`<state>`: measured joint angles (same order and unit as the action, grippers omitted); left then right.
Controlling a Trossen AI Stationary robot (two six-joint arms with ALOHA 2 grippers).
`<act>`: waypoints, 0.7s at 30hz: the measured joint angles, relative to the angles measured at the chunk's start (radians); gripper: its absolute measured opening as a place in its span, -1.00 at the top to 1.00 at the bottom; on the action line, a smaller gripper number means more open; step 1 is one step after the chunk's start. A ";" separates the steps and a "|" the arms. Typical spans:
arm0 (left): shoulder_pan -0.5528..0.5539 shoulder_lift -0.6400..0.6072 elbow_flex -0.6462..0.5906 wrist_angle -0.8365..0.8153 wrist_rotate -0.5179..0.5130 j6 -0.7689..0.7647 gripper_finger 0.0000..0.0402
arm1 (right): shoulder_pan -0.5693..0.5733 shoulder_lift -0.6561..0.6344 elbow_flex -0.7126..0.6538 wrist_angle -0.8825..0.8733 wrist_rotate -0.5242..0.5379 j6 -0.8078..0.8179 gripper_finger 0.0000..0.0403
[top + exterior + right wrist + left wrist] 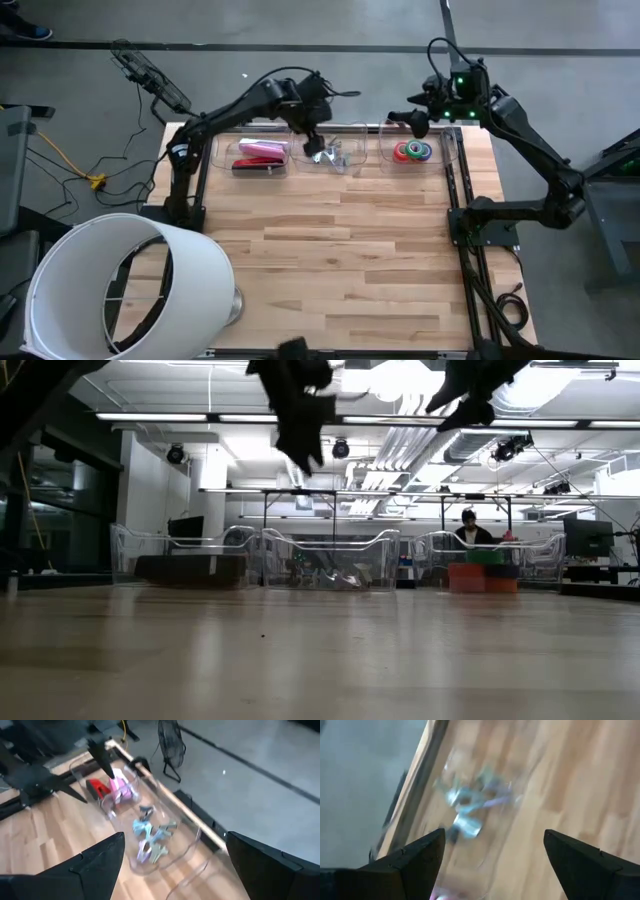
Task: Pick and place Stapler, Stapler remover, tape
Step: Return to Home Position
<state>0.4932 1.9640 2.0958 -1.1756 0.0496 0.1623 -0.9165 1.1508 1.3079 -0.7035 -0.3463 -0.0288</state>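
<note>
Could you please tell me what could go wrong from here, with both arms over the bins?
The open left gripper hangs over the middle bin; if it dips while pulling away, it might clip the wall and shift the bin. The open right gripper sits by the far rim of the right bin; a snag could spill the tape rolls.

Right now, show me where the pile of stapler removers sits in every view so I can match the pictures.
High view: the stapler removers lie in the middle bin, far side.
Low view: picture centre, seen through the clear wall.
Left wrist view: blurred, in the bin straight ahead.
Right wrist view: pale blue pile in the bin ahead.
Shared landmark: that clear middle bin around them.
</note>
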 joint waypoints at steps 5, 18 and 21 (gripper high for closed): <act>-0.102 -0.001 0.085 0.021 0.037 -0.016 -0.65 | 0.006 -0.042 0.000 -0.127 -0.003 -0.023 -0.68; -0.272 0.000 0.013 0.276 0.302 -0.039 -0.65 | 0.098 -0.405 -0.261 -0.110 -0.070 0.080 -0.68; -0.298 0.000 -0.026 0.318 0.312 -0.062 -0.65 | 0.105 -0.500 -0.378 -0.015 -0.076 0.146 -0.68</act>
<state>0.1948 1.9644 2.0698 -0.8571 0.3611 0.1003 -0.8112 0.6511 0.9304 -0.7190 -0.4227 0.1172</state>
